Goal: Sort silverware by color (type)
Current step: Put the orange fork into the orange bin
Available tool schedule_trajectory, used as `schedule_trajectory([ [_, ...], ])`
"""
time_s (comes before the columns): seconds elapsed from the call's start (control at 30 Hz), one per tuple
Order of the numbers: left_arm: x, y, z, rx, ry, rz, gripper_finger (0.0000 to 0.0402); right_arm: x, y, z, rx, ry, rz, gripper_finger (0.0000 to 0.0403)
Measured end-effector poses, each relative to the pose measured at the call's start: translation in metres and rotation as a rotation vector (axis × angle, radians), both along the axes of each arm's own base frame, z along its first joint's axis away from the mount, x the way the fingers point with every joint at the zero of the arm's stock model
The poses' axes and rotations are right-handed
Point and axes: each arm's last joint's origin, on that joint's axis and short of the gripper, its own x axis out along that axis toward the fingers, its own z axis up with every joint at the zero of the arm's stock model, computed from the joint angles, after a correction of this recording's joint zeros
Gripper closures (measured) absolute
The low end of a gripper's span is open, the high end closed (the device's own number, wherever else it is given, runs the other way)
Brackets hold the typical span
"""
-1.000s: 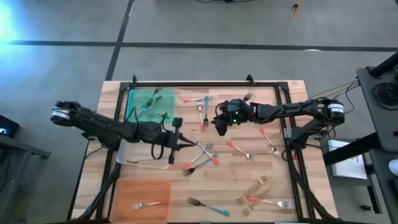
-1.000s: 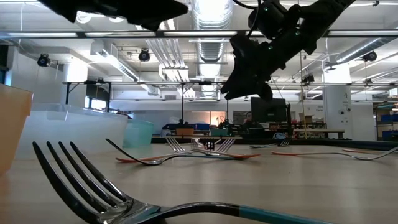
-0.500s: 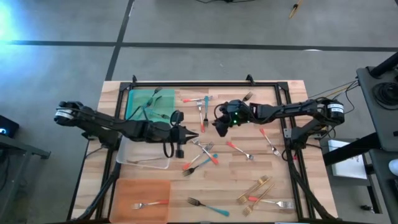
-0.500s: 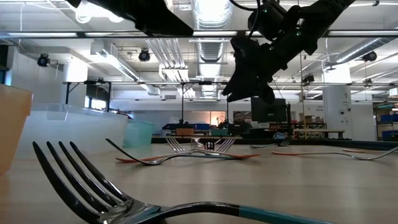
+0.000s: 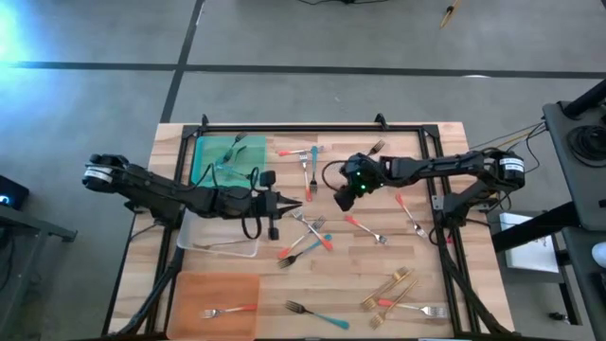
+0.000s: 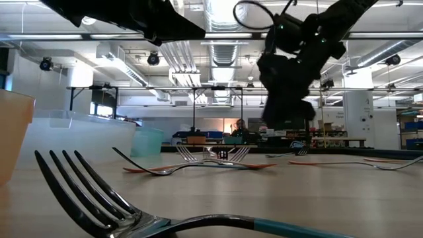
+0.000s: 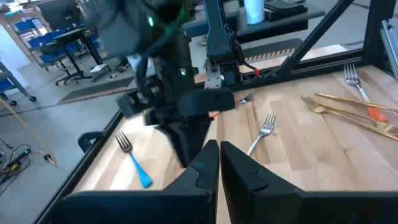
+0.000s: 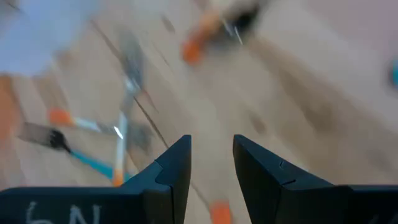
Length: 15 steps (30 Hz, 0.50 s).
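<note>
Small forks with teal, coral or gold handles lie scattered on the wooden table. A crossed cluster (image 5: 309, 232) lies at the middle. My left gripper (image 5: 295, 201) hangs shut and empty just on the far side of the cluster, pointing toward the table's right. Facing it, my right gripper (image 5: 340, 199) hangs open above the boards, tipped steeply down, with nothing between its fingers (image 8: 176, 168). The left wrist view shows the shut fingers (image 7: 219, 158) and the right arm close ahead.
A green tray (image 5: 204, 147) with forks stands far left, a clear tray (image 5: 194, 227) holds a gold fork and an orange tray (image 5: 185, 298) holds a coral one. Gold forks (image 5: 393, 284) lie near right. A teal fork (image 6: 132, 211) fills the low view's foreground.
My left gripper has rolled at the wrist and its tips have swung from over the fork cluster toward the far edge. My right gripper has tipped markedly downward and sunk a little toward the boards. Neither has opened or shut, and no fork has moved.
</note>
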Motion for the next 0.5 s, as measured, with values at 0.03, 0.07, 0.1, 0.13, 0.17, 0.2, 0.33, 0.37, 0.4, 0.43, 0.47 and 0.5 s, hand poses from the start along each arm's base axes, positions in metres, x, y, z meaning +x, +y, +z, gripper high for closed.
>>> schedule_trajectory([
  [0.03,0.0,0.0,0.0,0.0,0.0,0.0,0.0401,-0.003,0.001,-0.002,0.035,0.04,-0.003,0.0291],
  [0.07,0.0,0.0,0.0,0.0,0.0,0.0,0.0401,-0.006,0.005,-0.005,0.072,0.076,0.0,0.0291],
  [0.1,0.0,0.0,0.0,0.0,0.0,0.0,0.0401,-0.007,0.01,-0.006,0.101,0.105,0.01,0.0291],
  [0.13,0.0,0.0,0.0,0.0,-0.002,0.0,0.0401,-0.008,0.015,-0.008,0.126,0.131,0.021,0.0291],
  [0.17,0.0,0.0,0.0,0.001,-0.005,0.0,0.0401,-0.01,0.019,-0.009,0.146,0.158,0.023,0.0291],
  [0.2,0.0,0.0,0.001,0.006,-0.006,-0.001,0.0401,-0.011,0.024,-0.01,0.158,0.183,0.028,0.0291],
  [0.33,0.0,0.0,0.001,0.023,-0.007,-0.005,0.0401,-0.013,0.038,-0.012,0.213,0.236,0.031,0.0291],
  [0.37,0.0,0.0,0.001,0.023,-0.008,-0.005,0.0401,-0.014,0.041,-0.011,0.213,0.247,0.041,0.0291],
  [0.4,0.0,0.0,0.001,0.023,-0.007,-0.006,0.0401,-0.013,0.044,-0.011,0.21,0.252,0.054,0.0291],
  [0.43,0.0,0.0,0.001,0.023,-0.002,-0.012,0.0401,-0.012,0.047,-0.01,0.205,0.254,0.07,0.0291],
  [0.47,0.0,0.0,0.0,0.025,0.009,-0.013,0.0399,-0.012,0.05,-0.01,0.197,0.257,0.091,0.0291],
  [0.5,0.0,0.0,-0.001,0.03,0.022,-0.014,0.0396,-0.013,0.052,-0.01,0.187,0.264,0.117,0.0291],
])
